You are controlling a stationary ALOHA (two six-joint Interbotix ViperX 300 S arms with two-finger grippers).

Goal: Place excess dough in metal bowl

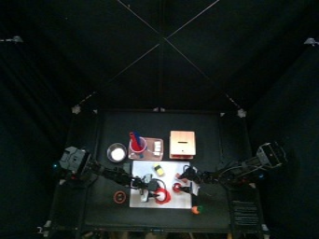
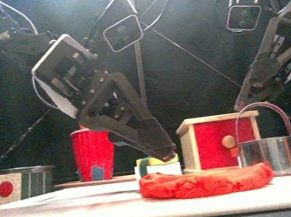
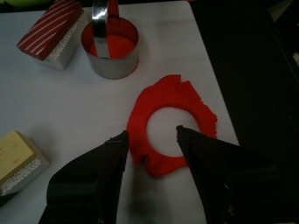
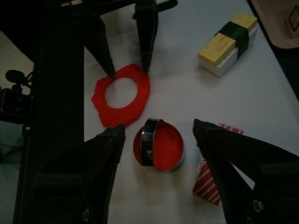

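Left to right, front view: grey tin with a red dot (image 2: 17, 184) sat at the table's (image 2: 67, 207) far left, red cup (image 2: 92, 153) behind it, then a yellow block (image 2: 157, 165). Left gripper (image 2: 168, 154) came down slanted from upper left, tips just above the dough (image 2: 205, 180). Its jaws were wide open, holding nothing; in the left wrist view they straddled the near rim of the dough (image 3: 173, 122), one tip inside the ring's hole, one outside it. Dough lay flat on the white mat at table centre, ring shape intact. Red-fronted box (image 2: 220, 139) stood behind the dough. Metal cutter ring with handle (image 2: 271, 152) stood just right of the dough. Right gripper (image 4: 159, 140) hung above that side, jaws spread wide, empty. Bowl (image 1: 117, 153) sat at the table's back left, well apart from the dough (image 1: 151, 182)
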